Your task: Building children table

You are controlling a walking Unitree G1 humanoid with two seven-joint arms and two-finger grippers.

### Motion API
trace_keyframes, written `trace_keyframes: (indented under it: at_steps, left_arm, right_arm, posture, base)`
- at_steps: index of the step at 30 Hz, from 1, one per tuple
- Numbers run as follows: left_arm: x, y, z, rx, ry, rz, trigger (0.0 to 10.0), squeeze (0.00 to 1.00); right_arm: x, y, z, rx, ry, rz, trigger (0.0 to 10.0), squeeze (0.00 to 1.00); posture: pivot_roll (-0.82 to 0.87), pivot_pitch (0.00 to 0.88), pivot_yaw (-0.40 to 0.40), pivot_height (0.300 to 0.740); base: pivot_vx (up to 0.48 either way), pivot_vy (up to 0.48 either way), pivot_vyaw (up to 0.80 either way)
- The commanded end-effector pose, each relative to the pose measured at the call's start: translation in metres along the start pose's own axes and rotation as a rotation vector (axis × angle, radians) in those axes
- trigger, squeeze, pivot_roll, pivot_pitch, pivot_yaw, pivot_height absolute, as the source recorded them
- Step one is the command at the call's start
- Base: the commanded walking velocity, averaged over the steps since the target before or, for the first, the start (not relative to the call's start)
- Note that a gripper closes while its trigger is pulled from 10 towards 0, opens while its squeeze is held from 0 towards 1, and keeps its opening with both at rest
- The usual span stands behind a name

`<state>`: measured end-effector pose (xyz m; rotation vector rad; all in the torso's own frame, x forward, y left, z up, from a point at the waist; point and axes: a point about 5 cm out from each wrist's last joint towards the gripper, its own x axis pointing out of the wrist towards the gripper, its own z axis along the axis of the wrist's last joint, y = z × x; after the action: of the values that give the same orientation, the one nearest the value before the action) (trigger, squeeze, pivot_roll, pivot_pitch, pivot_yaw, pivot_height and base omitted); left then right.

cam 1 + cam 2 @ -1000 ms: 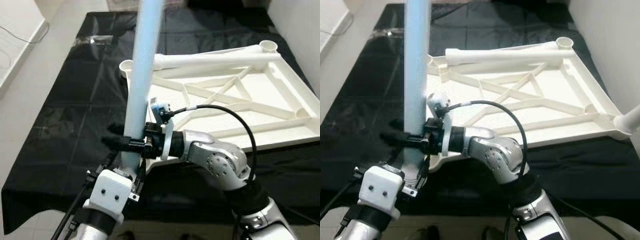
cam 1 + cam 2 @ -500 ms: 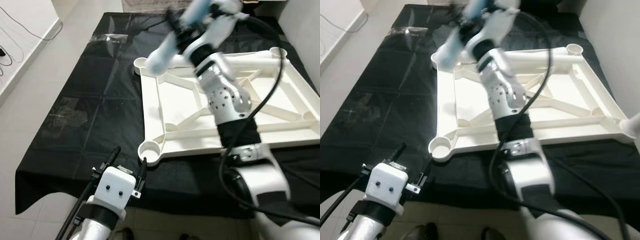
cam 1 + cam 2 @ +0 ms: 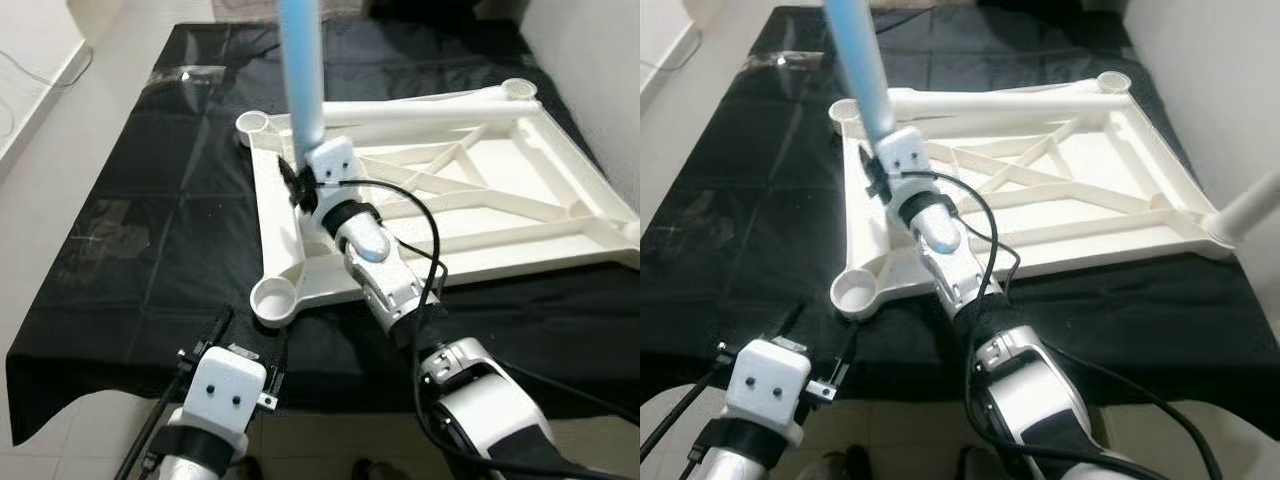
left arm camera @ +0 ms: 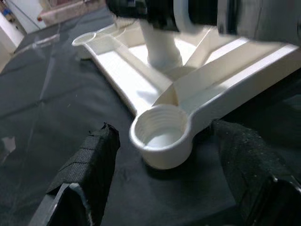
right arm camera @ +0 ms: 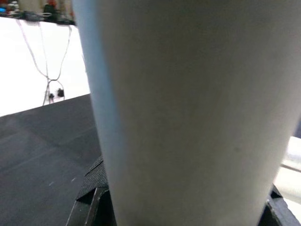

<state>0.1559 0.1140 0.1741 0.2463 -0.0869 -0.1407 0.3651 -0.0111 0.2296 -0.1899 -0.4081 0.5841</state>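
The white tabletop [image 3: 520,175] lies upside down on a black sheet [image 3: 170,200]. My right gripper [image 3: 292,183] is shut on a pale blue table leg [image 3: 298,70] and holds it nearly upright over the tabletop's left side. The leg's lower end [image 4: 162,49] hangs above the inner ribs. My left gripper [image 3: 253,325] is open, low at the near edge. Its fingers [image 4: 91,162] stand just short of the threaded near-left corner socket [image 4: 161,135] without touching it. In the right wrist view the leg [image 5: 188,108] runs between the black pads.
A white leg [image 3: 430,110] lies along the tabletop's far edge, between two corner sockets [image 3: 252,123]. Another white leg [image 3: 1252,205] sticks up from the right corner. Pale floor lies to the left of the sheet, and a white wall [image 3: 600,60] stands at the right.
The right gripper has carried the blue leg from beside the left gripper, swung it out over the far side, then stood it over the tabletop's left side. The left gripper stays low and open.
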Motion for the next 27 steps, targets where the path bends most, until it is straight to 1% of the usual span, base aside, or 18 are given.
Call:
trace_keyframes:
  at_steps: [1,2,3,4,5,6,7,11,17,19,20,21,22,23,24,25,26,27]
  left_arm:
    - [-0.003,0.0,-0.001,0.004,0.018,0.004,10.0,0.0]
    - [-0.003,0.0,-0.001,0.004,0.018,0.004,10.0,0.0]
    - [-0.002,0.001,-0.002,0.005,0.019,0.009,10.0,0.0]
    - [-0.002,0.001,-0.002,0.005,0.019,0.009,10.0,0.0]
    - [-0.002,0.003,-0.002,0.007,0.02,0.016,10.0,0.0]
    - [-0.002,0.004,-0.003,0.008,0.02,0.022,10.0,0.0]
    - [-0.002,0.004,-0.003,0.008,0.02,0.022,10.0,0.0]
    - [-0.002,0.005,-0.004,0.009,0.021,0.024,10.0,0.0]
    - [-0.003,0.0,-0.004,0.009,0.02,0.012,10.0,0.0]
    - [-0.003,0.0,-0.004,0.009,0.02,0.012,10.0,0.0]
    - [-0.002,-0.001,-0.005,0.011,0.02,0.006,10.0,0.0]
    - [-0.002,-0.001,-0.005,0.011,0.02,0.006,10.0,0.0]
    - [-0.001,-0.002,-0.006,0.016,0.018,0.0,10.0,0.0]
    - [0.0,-0.002,-0.007,0.02,0.018,-0.003,10.0,0.0]
    - [0.0,-0.002,-0.007,0.02,0.018,-0.003,10.0,0.0]
    - [0.001,-0.001,-0.008,0.023,0.018,-0.003,10.0,0.0]
    - [0.002,0.0,-0.009,0.02,0.018,0.002,10.0,0.0]
    - [0.002,0.0,-0.009,0.02,0.018,0.002,10.0,0.0]
  right_arm:
    - [-0.005,0.049,-0.011,0.154,0.077,0.193,10.0,0.0]
    - [-0.005,0.049,-0.011,0.154,0.077,0.193,10.0,0.0]
    - [-0.002,0.057,-0.002,0.299,0.081,0.212,10.0,0.0]
    - [-0.002,0.057,-0.002,0.299,0.081,0.212,10.0,0.0]
    - [0.001,0.061,0.011,0.398,0.07,0.229,10.0,0.0]
    - [0.006,0.062,0.021,0.449,0.045,0.218,10.0,0.0]
    - [0.006,0.062,0.021,0.449,0.045,0.218,10.0,0.0]
    - [0.018,0.051,0.052,0.571,-0.06,0.15,10.0,0.0]
    - [0.021,0.042,0.061,0.634,-0.1,0.106,10.0,0.0]
    - [0.021,0.042,0.061,0.634,-0.1,0.106,10.0,0.0]
    - [0.022,0.038,0.063,0.687,-0.107,0.085,10.0,0.0]
    - [0.022,0.038,0.063,0.687,-0.107,0.085,10.0,0.0]
    - [0.024,0.03,0.071,0.739,-0.131,0.07,10.0,0.0]
    - [0.026,0.021,0.082,0.745,-0.174,0.068,10.0,0.0]
    - [0.026,0.021,0.082,0.745,-0.174,0.068,10.0,0.0]
    - [0.026,0.009,0.091,0.689,-0.225,0.063,10.0,0.0]
    - [0.023,-0.001,0.094,0.599,-0.257,0.053,10.0,0.0]
    - [0.023,-0.001,0.094,0.599,-0.257,0.053,10.0,0.0]
  posture:
    - [0.12,0.284,-0.039,0.74]
    - [0.12,0.284,-0.039,0.74]
    - [0.12,0.285,-0.04,0.74]
    - [0.12,0.285,-0.04,0.74]
    - [0.12,0.285,-0.04,0.74]
    - [0.12,0.285,-0.04,0.74]
    - [0.12,0.285,-0.04,0.74]
    - [0.11,0.282,-0.046,0.74]
    - [0.1,0.27,-0.047,0.74]
    - [0.1,0.27,-0.047,0.74]
    - [0.11,0.266,-0.047,0.74]
    - [0.11,0.266,-0.047,0.74]
    - [0.11,0.259,-0.048,0.74]
    - [0.1,0.25,-0.046,0.74]
    - [0.1,0.25,-0.046,0.74]
    - [0.1,0.24,-0.048,0.74]
    - [0.1,0.227,-0.047,0.74]
    - [0.1,0.227,-0.047,0.74]
  base:
    - [0.0,0.0,0.0]
    - [0.0,0.0,0.0]
    - [0.0,0.0,0.0]
    - [0.0,0.0,0.0]
    - [0.0,0.0,0.0]
    - [0.0,0.0,0.0]
    - [0.0,0.0,0.0]
    - [0.0,0.0,0.0]
    - [0.0,0.0,0.0]
    - [0.0,0.0,0.0]
    - [0.0,0.0,0.0]
    - [0.0,0.0,0.0]
    - [0.0,0.0,0.0]
    - [0.0,0.0,0.0]
    - [0.0,0.0,0.0]
    - [0.0,0.0,0.0]
    - [0.0,0.0,0.0]
    - [0.0,0.0,0.0]
